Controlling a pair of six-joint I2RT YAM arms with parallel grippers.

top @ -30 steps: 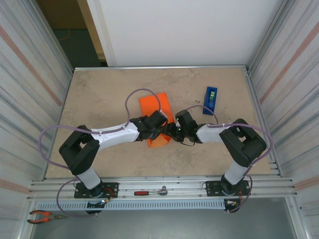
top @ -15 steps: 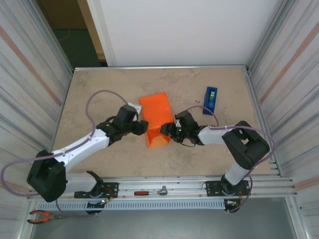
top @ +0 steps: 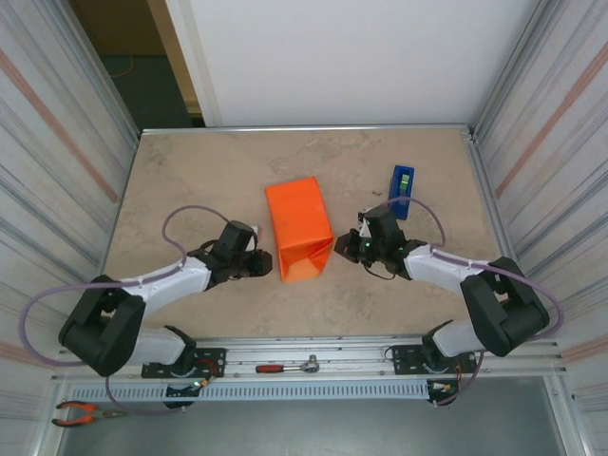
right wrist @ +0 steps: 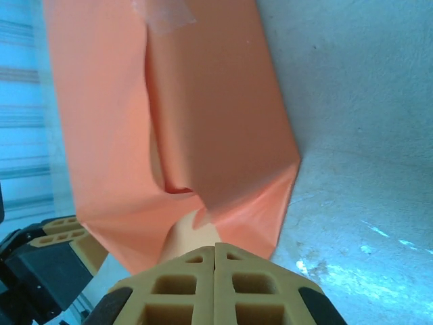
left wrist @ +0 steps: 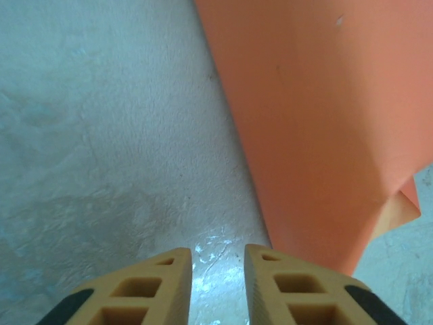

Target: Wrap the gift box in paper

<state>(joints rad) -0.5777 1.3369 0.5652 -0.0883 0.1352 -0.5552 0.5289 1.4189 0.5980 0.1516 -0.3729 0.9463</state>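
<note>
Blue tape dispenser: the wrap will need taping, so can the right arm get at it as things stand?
Probably yes. The blue tape dispenser lies close beyond the right gripper, with bare table between; its shut jaws must open first.

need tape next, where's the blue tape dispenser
Top view: blue tape dispenser stands right of centre on the table, right of the gift box, just beyond the right arm.

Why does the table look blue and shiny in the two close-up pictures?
Left wrist view: a colour tint turns the table bluish, and light bounces off it as a white glare patch near the bottom. Right wrist view: same blue tint, with bright streaks at lower right. Top external view: the table looks tan, evenly lit, without glare.
</note>
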